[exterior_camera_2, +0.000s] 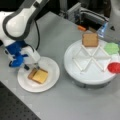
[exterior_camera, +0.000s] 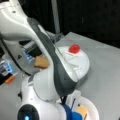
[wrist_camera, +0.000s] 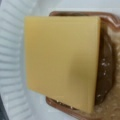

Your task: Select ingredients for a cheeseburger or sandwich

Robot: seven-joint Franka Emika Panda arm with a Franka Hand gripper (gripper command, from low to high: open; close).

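The sandwich stack (exterior_camera_2: 39, 75) lies on a white paper plate (exterior_camera_2: 51, 68) at a front view's lower left. A yellow cheese slice (wrist_camera: 61, 60) is on top, over a dark-brown patty (wrist_camera: 107, 62) and a tan bread slice (wrist_camera: 112, 105). My blue and white gripper (exterior_camera_2: 31, 67) hangs just above the stack's far-left edge, open, with nothing between its fingers. A second tan bread slice (exterior_camera_2: 90, 39) sits in a back compartment of the round white divided tray (exterior_camera_2: 75, 63). In a front view the arm hides most of the plate (exterior_camera: 93, 107); the bread slice (exterior_camera: 41, 62) shows on the tray.
A green piece (exterior_camera_2: 111, 48) and a red round piece (exterior_camera_2: 115, 67) lie in the tray's right compartments; the red piece (exterior_camera: 74, 48) also shows in a front view. Metal equipment (exterior_camera_2: 87, 13) and an orange item (exterior_camera_2: 81, 28) stand behind the tray.
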